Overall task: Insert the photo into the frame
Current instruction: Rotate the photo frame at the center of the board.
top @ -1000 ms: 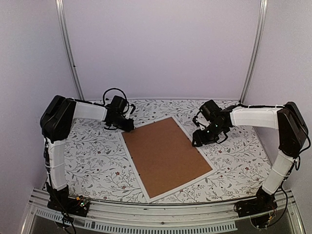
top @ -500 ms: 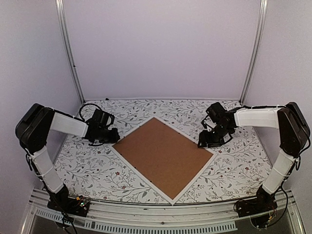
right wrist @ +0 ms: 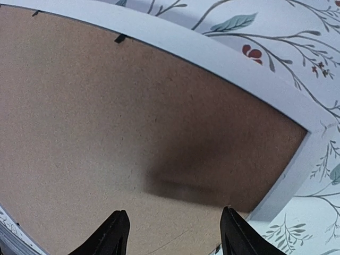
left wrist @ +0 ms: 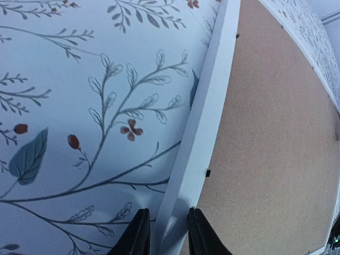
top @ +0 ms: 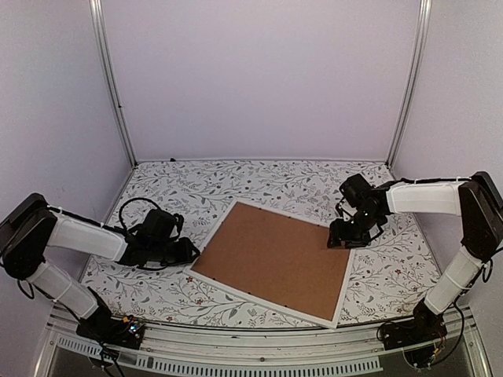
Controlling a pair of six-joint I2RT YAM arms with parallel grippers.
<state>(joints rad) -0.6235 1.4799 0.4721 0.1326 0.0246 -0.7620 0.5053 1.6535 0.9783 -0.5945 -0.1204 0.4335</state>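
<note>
Pale lilac walls [top: 259, 78] closed in a table [top: 157, 188] covered in a leaf-and-flower print. On it the frame [left wrist: 207, 122] lay flat and face down, a brown backing panel [top: 271, 263] filling its back. It sat about midway across the table, toward the near edge. Its long axis ran from left to right, the right end swung somewhat toward the near edge, so that it lay skewed to the table's edges.

At the left, the left arm [top: 86, 239] stretched low and almost level across the cloth, its wrist reaching the frame's near left corner. There the left gripper [left wrist: 166, 236] stood narrowly closed, pinching the white rail between its fingers. At the right, the right arm [top: 424, 196] reached in from the side, elbow high and wrist bent down over the far right corner. The right gripper [right wrist: 175, 234] had its fingers spread wide above the panel; whether the tips touched it could not be told.

Only the overhead view gave the whole outline. The left wrist view showed a small black clip [left wrist: 207, 172] at the rail's inner edge, and the right wrist view a dark shadow on the panel.
</note>
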